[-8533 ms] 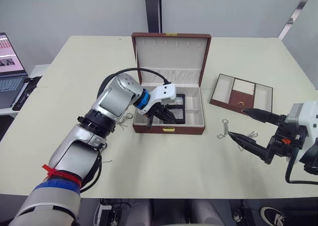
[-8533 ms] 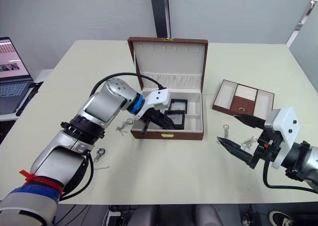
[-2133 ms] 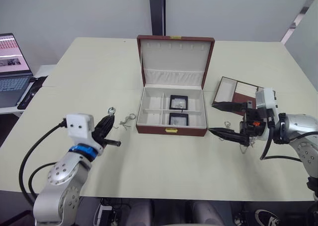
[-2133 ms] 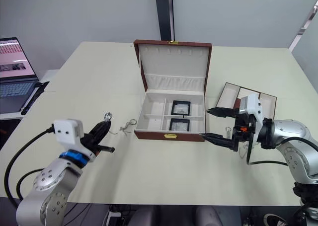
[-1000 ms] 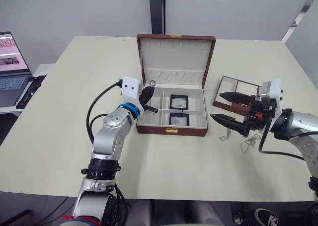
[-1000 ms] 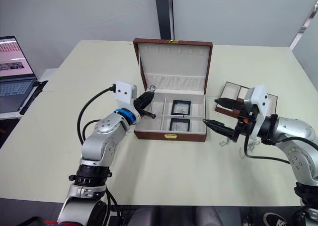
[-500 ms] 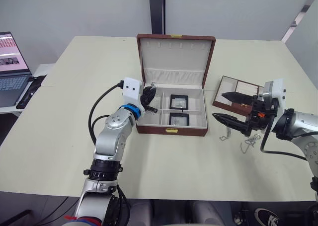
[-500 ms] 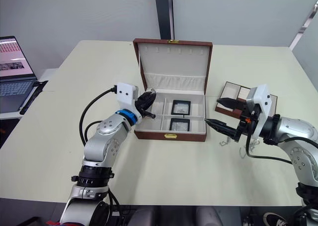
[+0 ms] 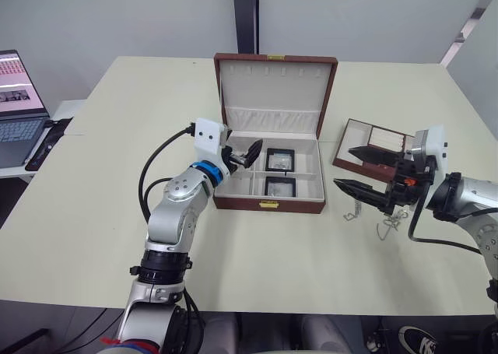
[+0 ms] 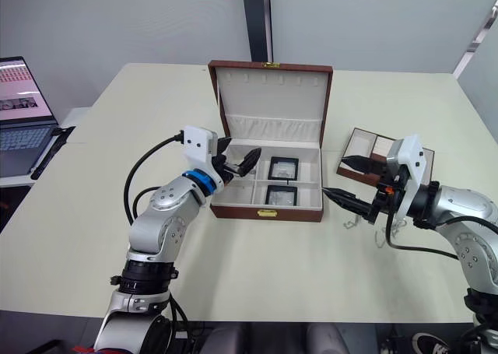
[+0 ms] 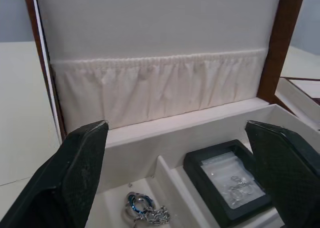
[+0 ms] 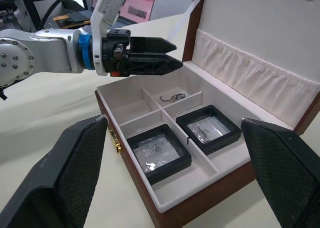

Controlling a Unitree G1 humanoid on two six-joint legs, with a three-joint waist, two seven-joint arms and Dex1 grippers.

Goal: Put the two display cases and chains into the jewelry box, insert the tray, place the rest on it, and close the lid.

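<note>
**In the box's back-left compartment: one chain down, more fiddly stuff to go**

Over the jewelry box (image 9: pixel 270 202) the left gripper (image 9: pixel 242 156) hangs with its two black fingers spread wide and nothing between them. Right below it a chain (image 11: pixel 142 213) lies bunched in the back-left compartment, ring clasp on top. Both display cases (image 12: pixel 159 154) (image 12: pixel 208 128) sit flat in the two right-hand compartments. The lid (image 9: pixel 277 89) stands upright on its hinge.

The right gripper (image 9: pixel 359 169) hovers over the table between the box and the tray (image 9: pixel 380 145), fingers apart and empty. Just below it there's more loose silver on the table, a chain (image 9: pixel 355 211) and another bit (image 9: pixel 390 224) beside it, too small for me to say exactly what each one is.

How I'd expect this stuff to handle, judging by looks:
- Chains: practically weightless, totally limp and slippery. They'll sag and slide out of a loose pinch. I'd go for the ring clasp, since it's the one stiff bit, and pinch hard against the table.
- Tray: light and rigid but wide and shallow. Best bet is probably pinching one long wall or a divider, keeping it level so it drops squarely into the box.
- Lid: stiff and hinged, so no grip needed. A push on the top edge should swing it down, but the clasp side has to line up
</note>
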